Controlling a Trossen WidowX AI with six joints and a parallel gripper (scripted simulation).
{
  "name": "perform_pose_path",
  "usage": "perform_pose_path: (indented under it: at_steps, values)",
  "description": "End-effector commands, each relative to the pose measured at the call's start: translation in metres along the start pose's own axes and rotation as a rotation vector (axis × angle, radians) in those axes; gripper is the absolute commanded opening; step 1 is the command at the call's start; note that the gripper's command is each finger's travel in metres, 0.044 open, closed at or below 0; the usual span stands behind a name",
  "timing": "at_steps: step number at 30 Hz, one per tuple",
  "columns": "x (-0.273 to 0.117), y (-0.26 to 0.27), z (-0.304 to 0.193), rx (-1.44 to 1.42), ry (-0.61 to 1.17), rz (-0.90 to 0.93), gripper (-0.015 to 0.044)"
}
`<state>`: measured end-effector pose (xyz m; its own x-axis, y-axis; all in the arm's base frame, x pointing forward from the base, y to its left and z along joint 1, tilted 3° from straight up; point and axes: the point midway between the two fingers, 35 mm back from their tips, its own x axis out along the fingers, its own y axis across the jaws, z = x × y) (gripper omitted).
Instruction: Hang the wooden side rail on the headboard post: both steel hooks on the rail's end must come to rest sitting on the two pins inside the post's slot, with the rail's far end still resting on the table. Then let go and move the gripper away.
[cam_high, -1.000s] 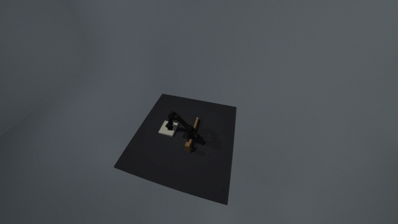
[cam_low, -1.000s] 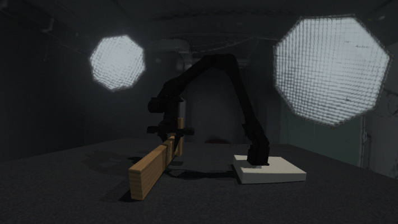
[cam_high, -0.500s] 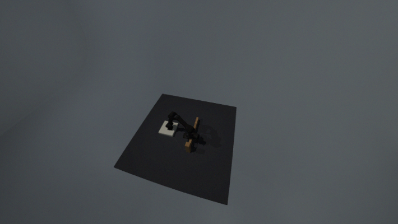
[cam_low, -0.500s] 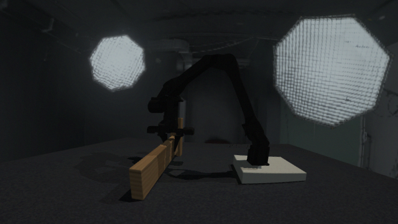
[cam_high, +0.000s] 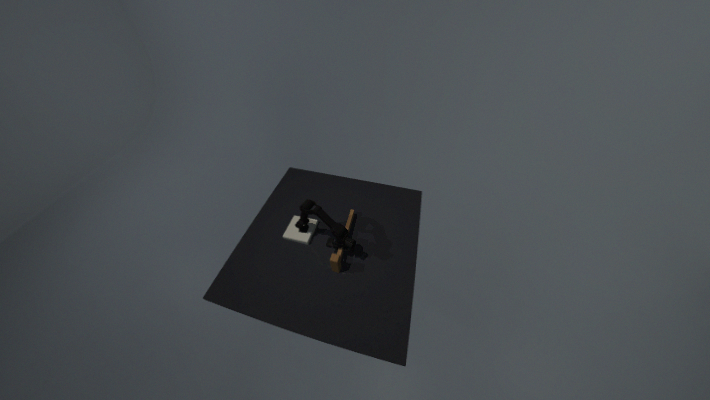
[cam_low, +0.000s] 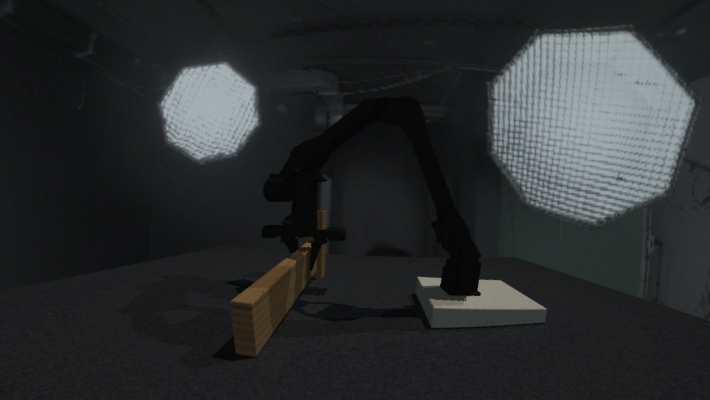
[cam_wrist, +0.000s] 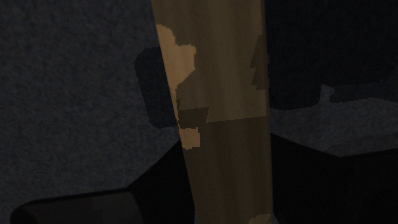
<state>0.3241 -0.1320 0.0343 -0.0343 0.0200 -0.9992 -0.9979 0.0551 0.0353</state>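
In the exterior view, the near end of the wooden rail (cam_high: 351, 217) (cam_low: 270, 300) (cam_wrist: 225, 75) is low, at the table (cam_high: 300, 300) (cam_low: 450, 365) (cam_wrist: 65, 90). Farther along, the gripper (cam_high: 345, 246) (cam_low: 303, 257) (cam_wrist: 217, 134) is partly open, its fingers closed on both sides of the rail. To the right of it stands the arm's white base (cam_high: 290, 235) (cam_low: 490, 316). At the far end of the rail is the upright post (cam_high: 336, 262) (cam_low: 322, 220). So the grasp is done, and the rail seems brought to the post. I cannot tell if the hooks sit on the pins; they are hidden. The seating maybe remains; letting go and moving away surely remain.
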Motion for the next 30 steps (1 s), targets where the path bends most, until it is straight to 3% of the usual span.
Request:
perform_pose_path:
  at_steps: [1,30]
  values:
    - [-0.0039,-0.0038,-0.002,-0.003,0.005,-0.012,0.0]
    - [-0.0007,-0.0005,-0.0052,-0.003,0.005,-0.012,0.0]
